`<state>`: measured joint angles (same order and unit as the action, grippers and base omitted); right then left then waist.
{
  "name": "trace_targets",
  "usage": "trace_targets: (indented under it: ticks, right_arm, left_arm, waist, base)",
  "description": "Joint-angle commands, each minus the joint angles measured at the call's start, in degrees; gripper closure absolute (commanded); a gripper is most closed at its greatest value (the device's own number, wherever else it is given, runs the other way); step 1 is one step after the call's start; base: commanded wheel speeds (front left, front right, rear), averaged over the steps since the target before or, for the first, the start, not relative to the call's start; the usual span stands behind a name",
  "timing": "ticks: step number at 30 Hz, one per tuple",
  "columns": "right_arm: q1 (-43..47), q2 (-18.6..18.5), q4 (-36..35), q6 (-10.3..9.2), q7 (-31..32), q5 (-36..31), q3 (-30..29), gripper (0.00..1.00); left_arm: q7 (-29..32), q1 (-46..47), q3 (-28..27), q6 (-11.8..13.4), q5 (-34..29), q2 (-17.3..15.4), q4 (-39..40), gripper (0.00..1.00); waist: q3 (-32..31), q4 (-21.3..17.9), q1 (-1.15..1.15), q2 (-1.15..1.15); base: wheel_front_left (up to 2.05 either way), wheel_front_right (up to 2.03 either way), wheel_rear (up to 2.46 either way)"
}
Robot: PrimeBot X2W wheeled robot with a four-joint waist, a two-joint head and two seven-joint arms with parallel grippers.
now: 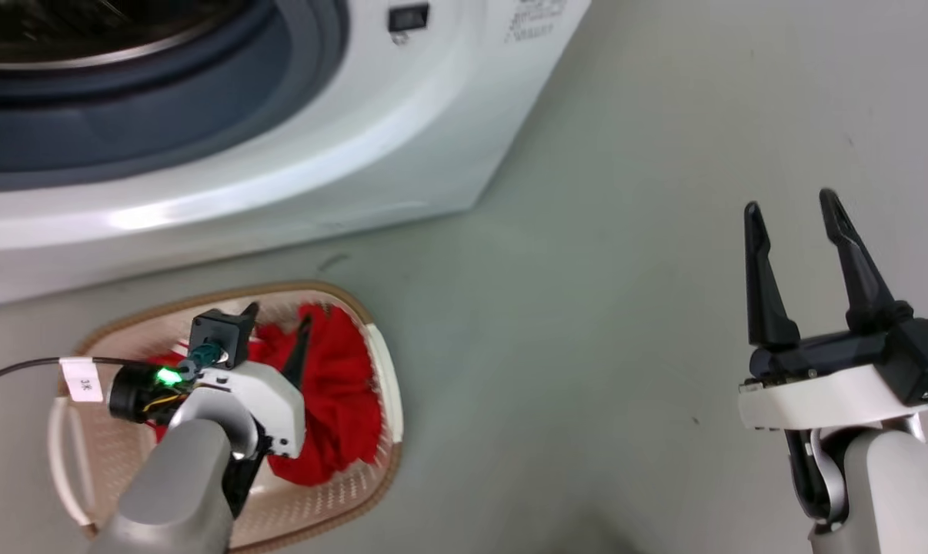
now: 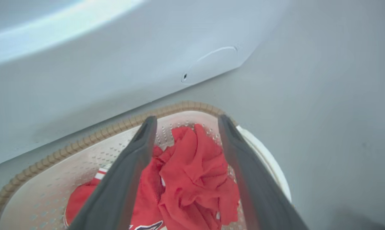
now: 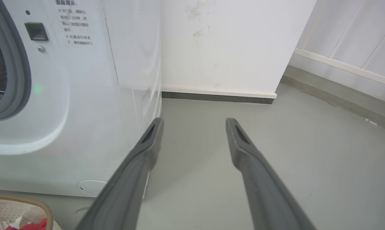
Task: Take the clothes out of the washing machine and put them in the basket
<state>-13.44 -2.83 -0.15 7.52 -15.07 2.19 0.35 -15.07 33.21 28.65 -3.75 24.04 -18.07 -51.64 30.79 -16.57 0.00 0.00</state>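
Note:
The cream basket [image 1: 383,369] with a brown woven rim [image 2: 93,135] stands on the floor in front of the white washing machine [image 1: 295,146]. Bright red clothes [image 1: 341,415] lie bunched inside it, with a striped trim showing in the left wrist view on the clothes [image 2: 192,179]. My left gripper [image 1: 279,323] hangs open just above the clothes, its fingers [image 2: 132,166] spread with nothing between them. My right gripper [image 1: 795,211] is open over bare floor to the right, holding nothing. The porthole gasket [image 1: 164,100] shows at the top left.
Grey floor [image 1: 587,308] spreads to the right of the machine. A white wall with a dark skirting [image 3: 218,95] stands behind the machine's right side, and a pale panelled wall [image 3: 349,48] runs along the far right. A thin black cable [image 1: 18,369] trails from my left wrist.

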Motion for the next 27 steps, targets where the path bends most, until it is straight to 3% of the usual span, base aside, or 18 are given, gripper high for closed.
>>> trace_targets:
  ticks: [1,9,15,27]
  right_arm:
    - [0.81,-0.09,0.26,-0.06,-0.15,-0.53,-0.53,0.0]
    - [4.68,-0.09,1.78,-0.06,-0.15,-2.96,-3.83,0.0]
    - [6.36,-0.07,2.03,-0.05,-0.15,-3.74,-5.39,0.0]
    - [11.97,-0.06,2.61,-0.06,-0.15,-3.73,-6.07,0.0]
  left_arm:
    - [-0.13,-1.86,-1.51,0.35,-0.44,0.33,2.62,0.0]
    - [-0.14,-8.81,-10.21,0.49,-2.98,3.09,16.3,0.0]
    - [-0.14,-13.74,-16.0,-1.12,-4.3,5.21,24.76,0.0]
    - [-0.14,-26.63,-24.07,2.15,-14.39,8.3,40.15,0.0]
  waist:
    - [-5.29,3.55,0.0,0.0]
    - [-14.77,9.68,0.0,0.0]
    - [-19.19,13.2,0.0,0.0]
    - [-26.47,16.49,0.0,0.0]
  base:
    - [0.0,0.0,0.0]
    - [0.0,0.0,0.0]
    - [0.0,0.0,0.0]
    - [0.0,0.0,0.0]
